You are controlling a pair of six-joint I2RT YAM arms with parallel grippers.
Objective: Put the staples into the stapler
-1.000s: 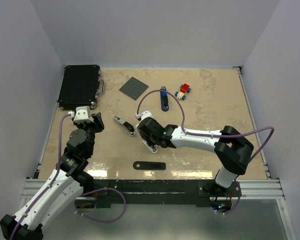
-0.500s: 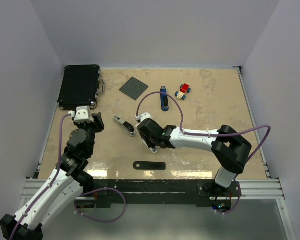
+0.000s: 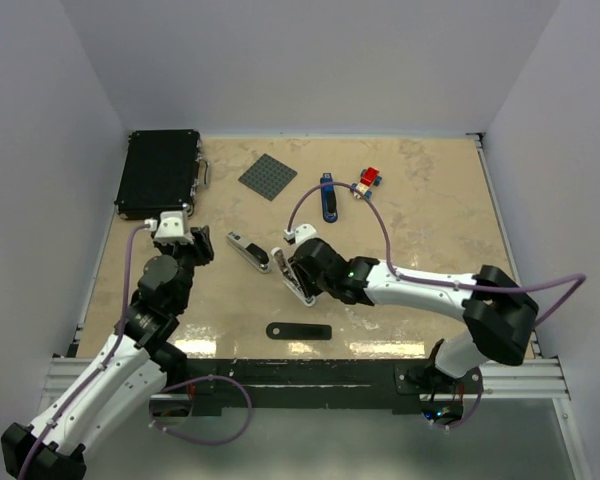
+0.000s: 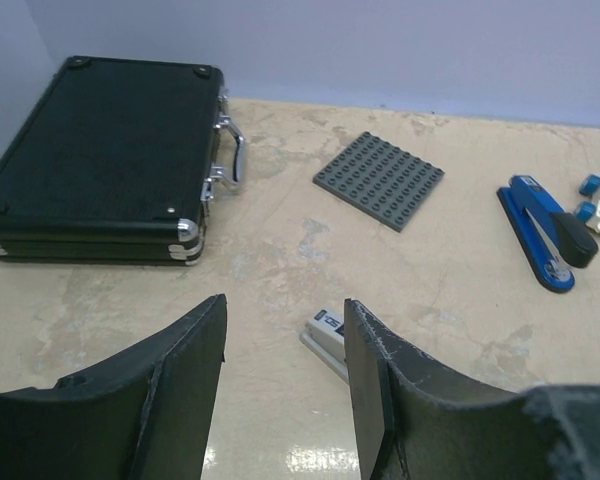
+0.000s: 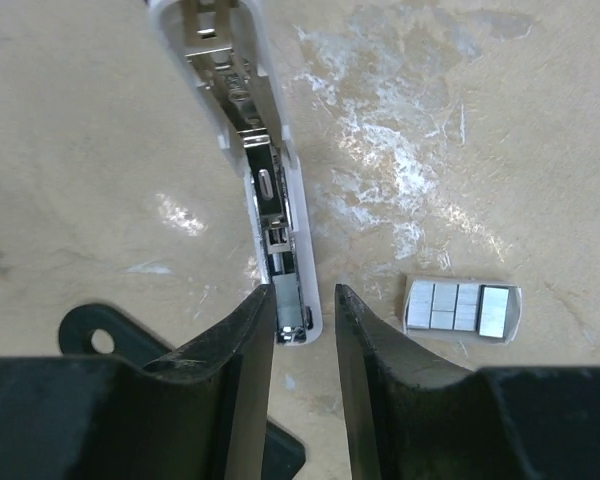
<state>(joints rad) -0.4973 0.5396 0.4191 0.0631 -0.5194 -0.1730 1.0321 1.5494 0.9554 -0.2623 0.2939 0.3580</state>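
A white stapler (image 5: 270,190) stands open on the table with its top arm raised, its metal channel facing up. It also shows in the top view (image 3: 248,250). My right gripper (image 5: 302,300) is open, its fingers low on either side of the stapler's near end with a small gap. It also shows in the top view (image 3: 292,272). The staples (image 5: 463,308) lie in a small pale open box just right of that end; the top view hides them under my right arm. My left gripper (image 4: 285,330) is open and empty, left of the stapler's far end (image 4: 325,335), and shows in the top view (image 3: 195,248).
A black flat strip (image 3: 298,331) lies near the front edge, its holed end at my right gripper's left (image 5: 95,340). A black case (image 3: 160,172), a grey baseplate (image 3: 268,177), a blue stapler (image 3: 328,197) and a toy-brick car (image 3: 367,179) stand at the back.
My right arm's elbow has swung out to the right and its gripper has shifted slightly right over the stapler's end. My left gripper has barely moved.
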